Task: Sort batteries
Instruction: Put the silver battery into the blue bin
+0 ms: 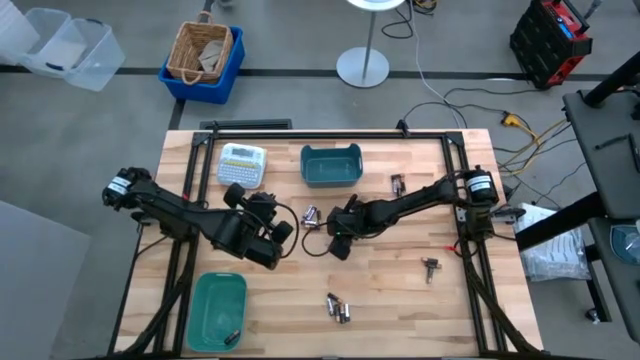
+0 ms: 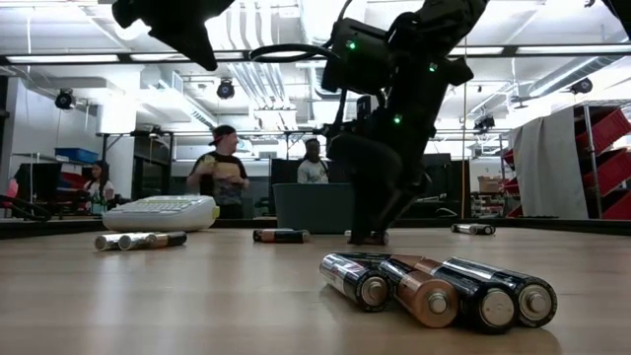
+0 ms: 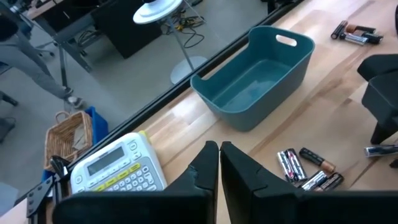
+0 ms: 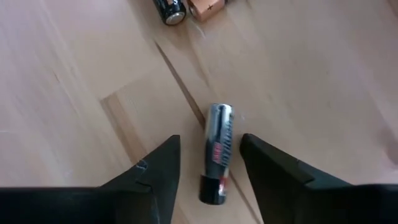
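Right wrist view, frame centre: my right gripper (image 4: pixel 208 163) sits fingers apart around a silver battery (image 4: pixel 217 152) lying flat on the table (image 4: pixel 74 74). It's round, so uneven closing could roll it away. Left gripper (image 3: pixel 219 167) is closed, idle.

The room is bright, with long white ceiling lights (image 2: pixel 79 59) glowing across the top of the low view. From above, the pale wooden table (image 1: pixel 400 290) is lit evenly, and the arms cast only soft, small shadows. In the low view, the four dark batteries with shiny ends (image 2: pixel 439 289) at the bottom middle look sharp, while the people (image 2: pixel 222 168) far behind are blurry. The silvery battery (image 4: pixel 219 152) in the middle of the right wrist view shows a little glare.
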Motion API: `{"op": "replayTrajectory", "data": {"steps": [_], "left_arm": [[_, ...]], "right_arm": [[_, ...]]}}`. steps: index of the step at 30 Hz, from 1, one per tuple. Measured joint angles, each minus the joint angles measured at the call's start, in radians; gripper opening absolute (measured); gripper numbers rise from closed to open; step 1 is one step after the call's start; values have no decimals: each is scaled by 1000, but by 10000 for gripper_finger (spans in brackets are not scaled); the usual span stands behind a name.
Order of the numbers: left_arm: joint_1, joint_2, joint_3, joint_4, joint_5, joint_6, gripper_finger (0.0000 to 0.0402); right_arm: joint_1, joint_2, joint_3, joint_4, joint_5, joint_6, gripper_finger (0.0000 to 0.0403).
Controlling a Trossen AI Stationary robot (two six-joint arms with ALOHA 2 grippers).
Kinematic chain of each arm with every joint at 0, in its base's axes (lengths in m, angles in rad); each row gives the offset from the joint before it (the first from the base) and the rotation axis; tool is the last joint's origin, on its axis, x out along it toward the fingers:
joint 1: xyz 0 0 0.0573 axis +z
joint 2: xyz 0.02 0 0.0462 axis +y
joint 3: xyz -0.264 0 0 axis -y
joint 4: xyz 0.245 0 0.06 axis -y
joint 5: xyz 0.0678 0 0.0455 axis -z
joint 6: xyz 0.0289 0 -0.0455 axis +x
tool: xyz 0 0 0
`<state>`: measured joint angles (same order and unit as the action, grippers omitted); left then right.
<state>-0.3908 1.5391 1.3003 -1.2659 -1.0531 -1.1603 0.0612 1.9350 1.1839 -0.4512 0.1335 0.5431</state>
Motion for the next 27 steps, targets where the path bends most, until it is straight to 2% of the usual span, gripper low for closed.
{"op": "replayTrajectory", "data": {"steps": [10, 15, 19, 22, 27], "left_arm": [[-21, 0, -8, -58, 31, -1, 0], [-89, 0, -10, -134, 20, -70, 0], [-164, -16, -19, -211, 18, -101, 0], [-218, -48, -21, -244, 14, -78, 0], [-314, -150, -88, -237, -56, 6, 0]], "right_arm": [[-8, 3, -4, -20, -2, -169, 34], [-12, -43, -7, -21, -27, -262, 34], [-31, -140, -11, -74, -145, -377, 34], [-74, -239, 5, -14, -242, -468, 34], [-193, -332, 0, 76, -306, -592, 34]]}}
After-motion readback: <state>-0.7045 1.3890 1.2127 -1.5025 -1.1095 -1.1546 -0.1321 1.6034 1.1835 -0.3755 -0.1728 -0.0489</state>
